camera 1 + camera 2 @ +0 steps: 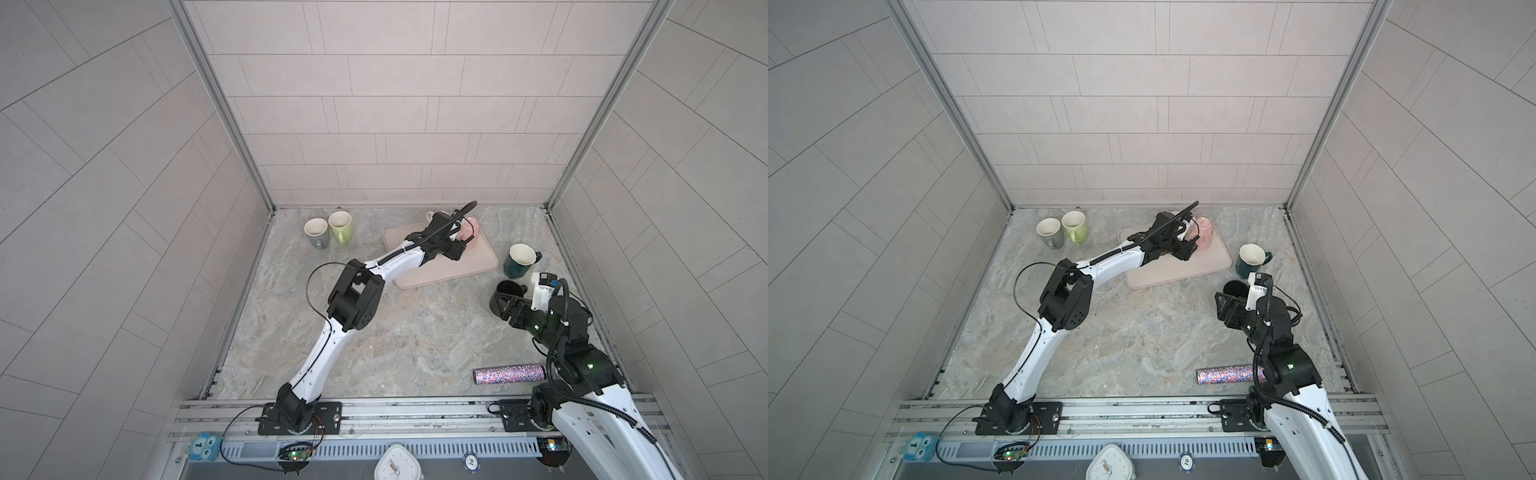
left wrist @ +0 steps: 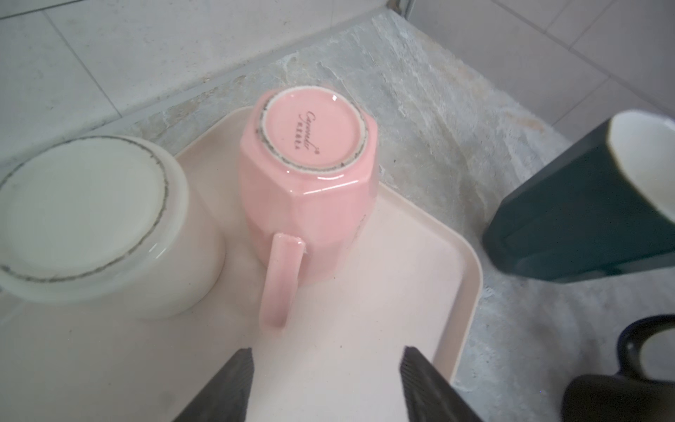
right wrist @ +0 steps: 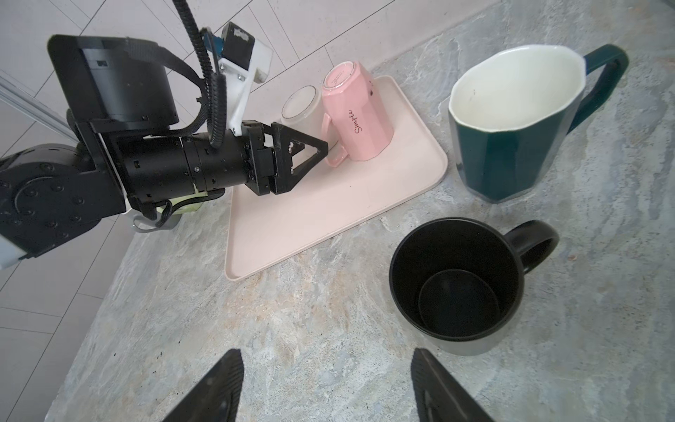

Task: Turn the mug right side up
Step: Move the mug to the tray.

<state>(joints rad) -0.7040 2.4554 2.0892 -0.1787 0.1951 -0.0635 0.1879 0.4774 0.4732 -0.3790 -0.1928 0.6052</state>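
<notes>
A pink mug (image 2: 307,182) stands upside down on the pale pink tray (image 2: 365,329), base up, with its handle toward my left gripper (image 2: 327,352). That gripper is open and low over the tray. Its fingertips (image 2: 244,360) stop just short of the handle, with nothing between them. The right wrist view shows the same gripper (image 3: 321,148) from the side, its tips close to the pink mug's (image 3: 356,117) handle. In both top views the arm partly covers the pink mug (image 1: 471,232) (image 1: 1204,235). My right gripper (image 3: 327,356) is open over bare tabletop, beside an upright black mug (image 3: 456,285).
A white mug (image 2: 91,226) stands upside down on the tray next to the pink one. A dark teal mug (image 1: 519,259) stands upright right of the tray. Grey (image 1: 316,232) and green (image 1: 341,226) mugs stand upright at the back left. A glittery cylinder (image 1: 509,374) lies near the front right.
</notes>
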